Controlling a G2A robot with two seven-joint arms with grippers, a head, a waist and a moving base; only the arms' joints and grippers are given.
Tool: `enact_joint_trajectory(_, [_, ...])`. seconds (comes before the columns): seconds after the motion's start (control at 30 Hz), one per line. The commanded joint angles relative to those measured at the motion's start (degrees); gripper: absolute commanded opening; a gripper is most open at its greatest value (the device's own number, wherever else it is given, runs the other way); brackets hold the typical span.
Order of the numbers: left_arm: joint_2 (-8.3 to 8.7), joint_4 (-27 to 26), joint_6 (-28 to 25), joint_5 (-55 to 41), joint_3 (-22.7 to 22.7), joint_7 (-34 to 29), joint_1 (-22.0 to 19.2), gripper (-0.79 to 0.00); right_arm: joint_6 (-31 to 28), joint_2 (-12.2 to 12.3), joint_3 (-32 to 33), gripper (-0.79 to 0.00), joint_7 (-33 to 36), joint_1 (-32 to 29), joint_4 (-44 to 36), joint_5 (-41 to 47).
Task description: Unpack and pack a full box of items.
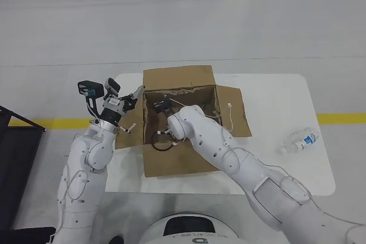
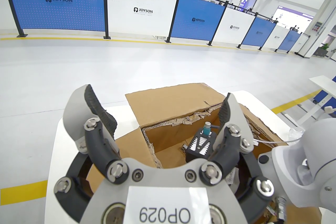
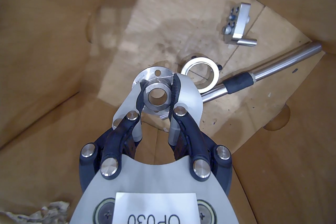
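An open cardboard box [image 1: 178, 77] stands on the white table [image 1: 274, 97]. My right arm [image 1: 198, 131] goes down into it. Inside, my right gripper [image 3: 157, 96] is shut on a round metal flange [image 3: 155, 72], held by its central hub just above the box floor [image 3: 147, 25]. A metal ring collar [image 3: 189, 67], a long steel rod [image 3: 275, 67] with a black grip and a small metal bracket [image 3: 237, 24] lie on the floor beyond it. My left gripper [image 1: 123, 97] hangs open over the box's left flap [image 2: 168, 101], holding nothing [image 2: 160, 101].
A plastic water bottle [image 1: 300, 141] lies on the table's right side. A black cable loop [image 1: 161, 141] and a white cable [image 1: 229, 116] hang from my right arm. A dark rack [image 1: 6, 140] stands left of the table.
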Motion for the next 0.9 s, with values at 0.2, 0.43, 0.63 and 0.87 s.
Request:
enact_joint_trajectory(0.2, [0.00, 0.0, 0.0, 0.0, 0.0, 0.0, 0.0, 0.000, 1.5, -1.2, 0.3, -0.234, 0.4, 1.6, 3.3, 1.0])
enact_joint_trajectory(0.43, [0.00, 0.0, 0.0, 0.0, 0.0, 0.0, 0.0, 0.000, 2.8, 0.9, 5.7, 0.000, -1.3, -1.5, -9.3, -2.2])
enact_joint_trajectory(0.63, [0.00, 0.0, 0.0, 0.0, 0.0, 0.0, 0.0, 0.000, 1.8, 6.1, 18.0, 0.000, 2.2, -17.1, -41.6, -12.5])
enact_joint_trajectory(0.87, [0.00, 0.0, 0.0, 0.0, 0.0, 0.0, 0.0, 0.000, -2.3, 9.6, 30.6, 0.000, -1.4, -39.4, -69.6, -18.7])
